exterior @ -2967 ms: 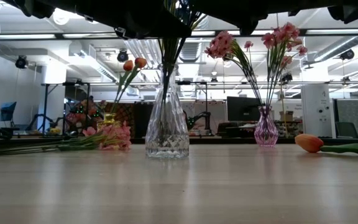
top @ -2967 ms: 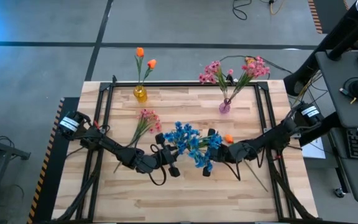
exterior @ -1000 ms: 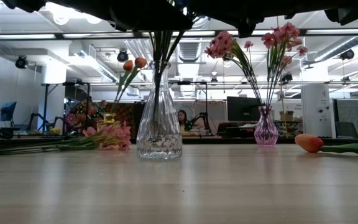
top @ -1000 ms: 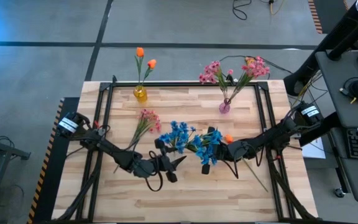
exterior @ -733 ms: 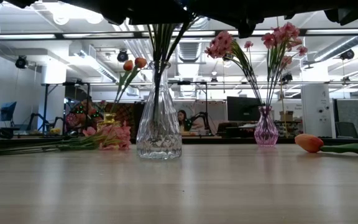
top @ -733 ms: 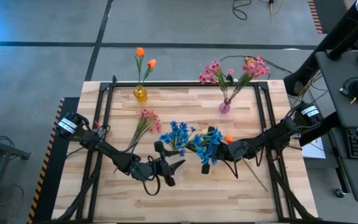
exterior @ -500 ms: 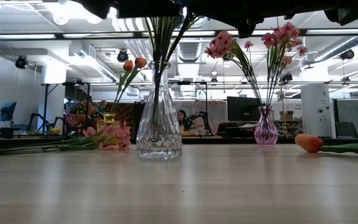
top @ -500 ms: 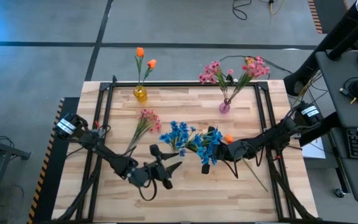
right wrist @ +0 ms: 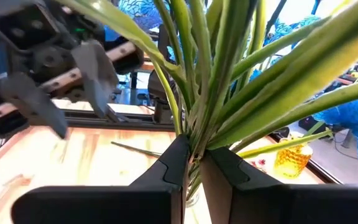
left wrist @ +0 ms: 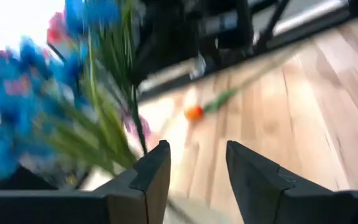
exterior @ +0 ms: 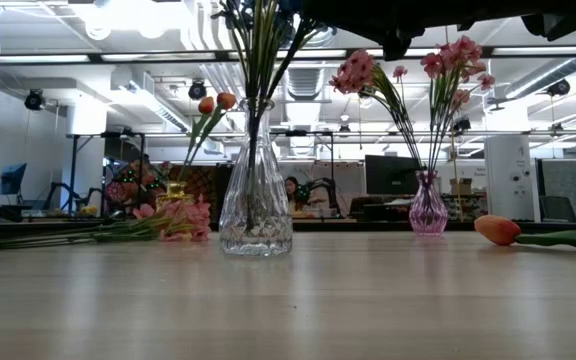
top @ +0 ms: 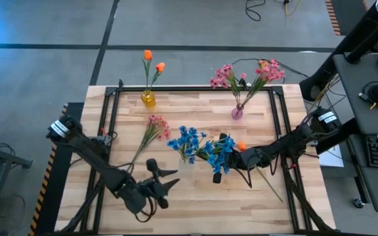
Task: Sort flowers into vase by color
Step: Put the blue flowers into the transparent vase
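A bunch of blue flowers (top: 199,149) stands with its green stems in a clear glass vase (exterior: 256,200) at the table's middle. My right gripper (right wrist: 192,163) reaches in from the table's right and is shut on those stems. My left gripper (top: 165,181) hovers open near the front left, apart from the vase, with nothing between its fingers (left wrist: 157,171). A loose pink spray (top: 151,128) lies flat on the table to the left of the vase. An orange tulip (top: 241,146) lies on the table to its right. My right gripper pinches the bundle of green stems (right wrist: 194,134) between its two fingers, below the blossoms and above the vase's neck. The fingers come in roughly level from the table's right and lie across the stems. The stems stand upright, their lower ends in the clear vase.
A yellow vase (top: 148,99) with orange buds stands at the far left. A pink vase (top: 237,113) with pink sprays stands at the far right. A black frame (top: 195,88) runs along the table's far edge and sides. Bare wood lies along the near edge.
My left gripper has drawn back from the clear vase toward the table's near left corner and has opened. The vase and the blue flowers have kept their place, with my right gripper still shut on the stems.
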